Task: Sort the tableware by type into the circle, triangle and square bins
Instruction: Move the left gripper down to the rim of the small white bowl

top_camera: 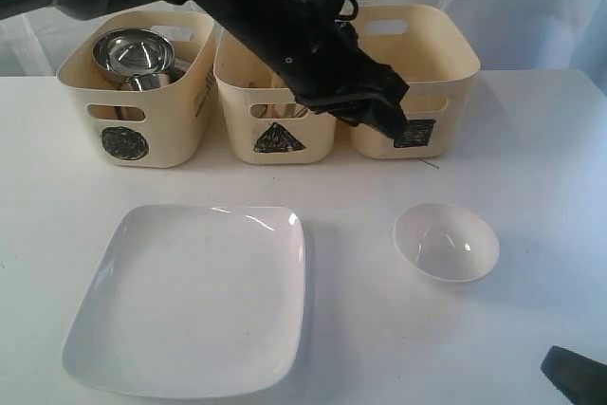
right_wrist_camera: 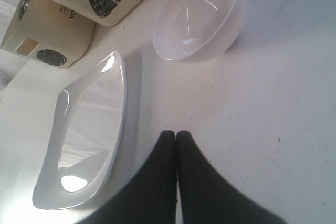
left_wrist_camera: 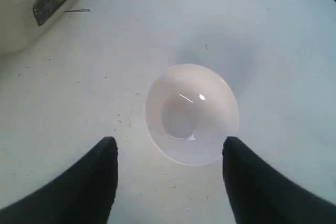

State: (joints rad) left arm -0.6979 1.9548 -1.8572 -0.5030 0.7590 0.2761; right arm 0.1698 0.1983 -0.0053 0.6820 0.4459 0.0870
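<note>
White round dish sits upright, mouth facing up.

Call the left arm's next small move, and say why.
Probably lower the left pincer toward the near rim of the small dish, ready to close on it. Its jaws stand open and empty. The dish sits untouched on the table, lined up just ahead of the fingertips.

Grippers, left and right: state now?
Left gripper: jaws open, holding nothing.
Right gripper: jaws shut, holding nothing.
</note>
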